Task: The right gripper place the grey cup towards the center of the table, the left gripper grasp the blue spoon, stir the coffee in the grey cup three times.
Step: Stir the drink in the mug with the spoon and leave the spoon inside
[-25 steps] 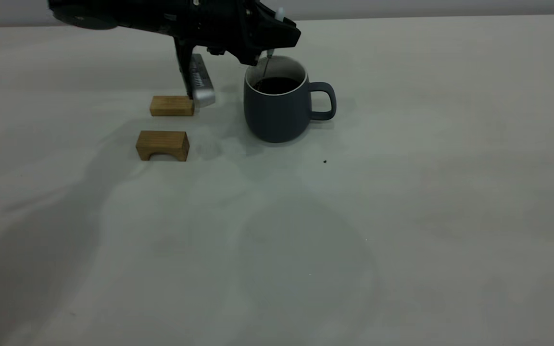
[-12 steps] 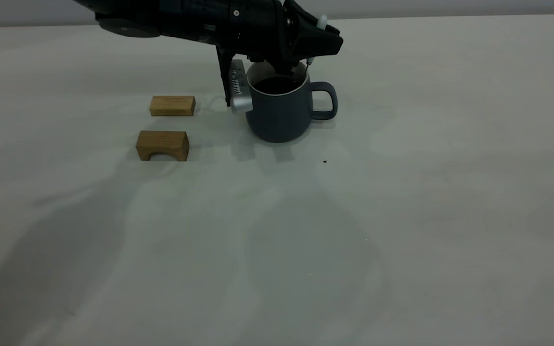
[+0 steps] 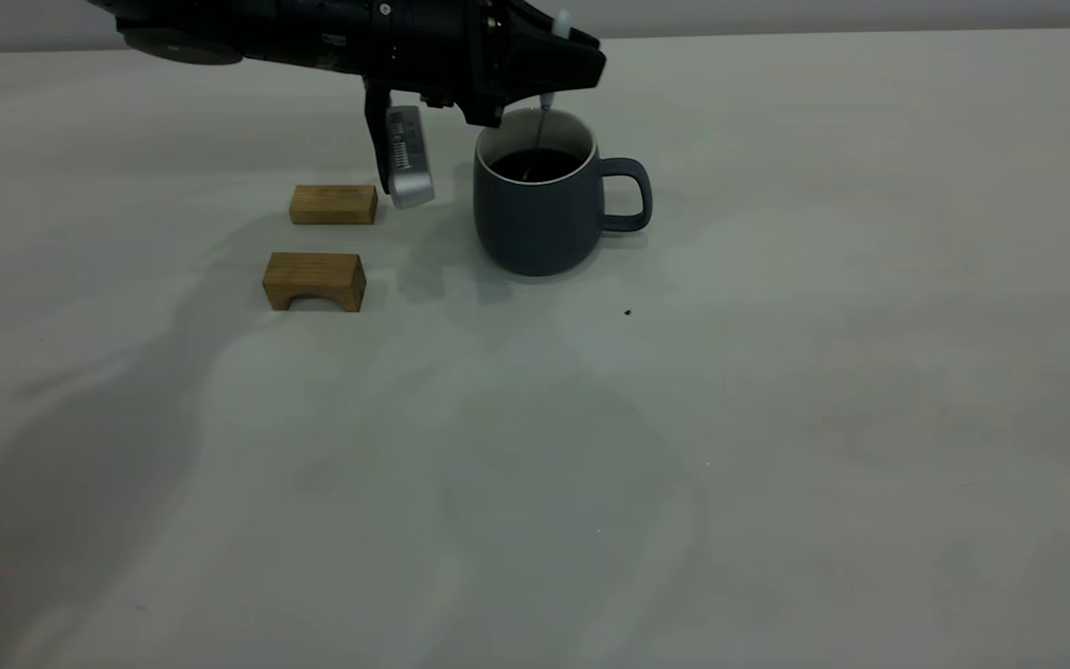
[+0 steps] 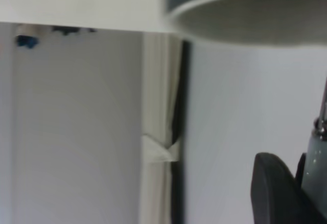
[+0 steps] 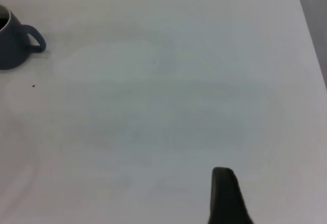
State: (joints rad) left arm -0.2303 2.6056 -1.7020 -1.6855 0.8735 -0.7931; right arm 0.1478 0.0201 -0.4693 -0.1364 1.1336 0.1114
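Observation:
The grey cup (image 3: 535, 223) stands upright on the table (image 3: 776, 418), handle to the right, with dark coffee (image 3: 535, 165) inside. My left gripper (image 3: 561, 67) hovers just above the cup's rim, shut on the blue spoon (image 3: 561, 20). The spoon's pale handle tip sticks up above the gripper, and its grey neck runs down into the coffee, where the bowl is hidden. The left wrist view shows the cup's rim (image 4: 245, 4), the pale spoon handle (image 4: 314, 168) and one black finger (image 4: 271, 191) against it. My right gripper (image 5: 225, 198) is parked far from the cup (image 5: 13, 42).
Two tan wooden blocks lie left of the cup: a flat one (image 3: 332, 203) and an arched one (image 3: 314, 281) nearer the camera. The silver-tipped module (image 3: 408, 158) on the left arm hangs between the flat block and the cup. A dark speck (image 3: 628, 313) marks the table.
The left gripper swung right, carrying the spoon from the cup's left side to its right rim, then came back left; the spoon now dips near the middle of the coffee.

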